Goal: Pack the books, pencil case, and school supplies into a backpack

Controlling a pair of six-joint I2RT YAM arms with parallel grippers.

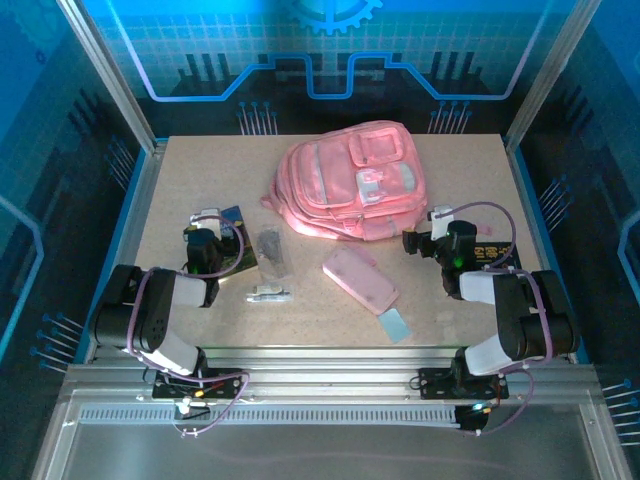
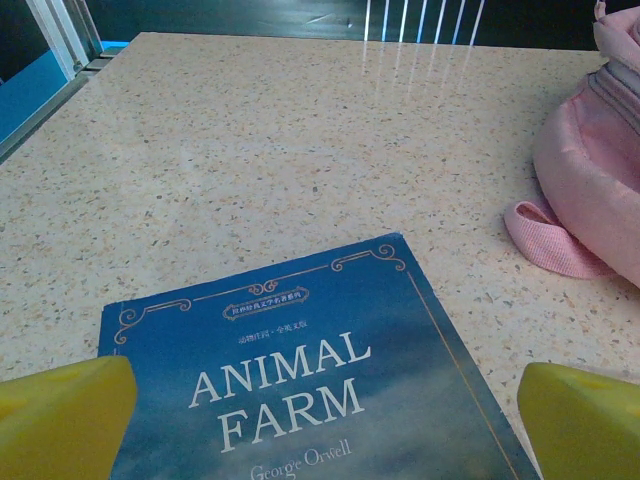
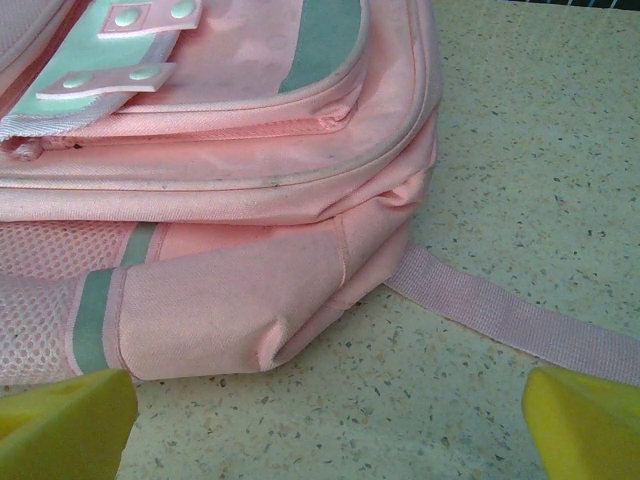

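The pink backpack lies flat at the back middle of the table. My left gripper hovers open low over a dark blue book titled Animal Farm, its yellow fingers wide apart on either side. My right gripper is open just off the backpack's lower corner, near a loose strap, and holds nothing. A second dark book lies beside the right arm. The pink pencil case rests in the middle. Near it are a packet of grey bits, a white-silver stick and a pale blue rectangle.
Metal rails and blue panels border the speckled table on the left, right and back. The backpack's edge and a strap loop show at the right of the left wrist view.
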